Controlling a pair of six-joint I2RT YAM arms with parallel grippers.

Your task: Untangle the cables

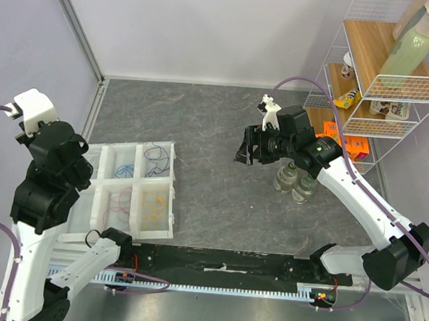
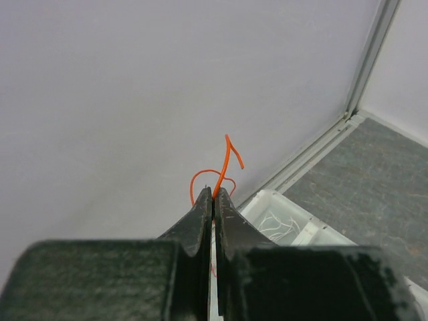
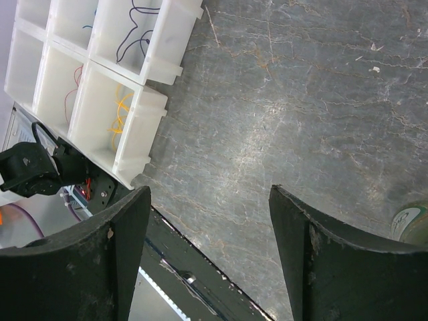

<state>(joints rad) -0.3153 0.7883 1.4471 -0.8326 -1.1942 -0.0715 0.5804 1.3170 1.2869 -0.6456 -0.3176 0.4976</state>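
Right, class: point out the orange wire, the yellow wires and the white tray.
orange wire (image 2: 225, 167): left wrist view, upright stem.
yellow wires (image 3: 120, 107): right wrist view, loop middle.
white tray (image 3: 144, 134): right wrist view, outer wall.

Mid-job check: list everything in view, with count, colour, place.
tray: one, white, compartmented, left of table
orange cable: one, pinched in left gripper
yellow cable: one, near right compartment
red cable: one, compartment left of yellow
blue cable: one, far middle compartment
dark cable: one, far right compartment
white cables: few, another compartment
glass jars: at least two, clear, under right arm
shelf: one, white wire, right side, holds green bottle
left gripper: shut on orange cable
right gripper: open, empty, over table
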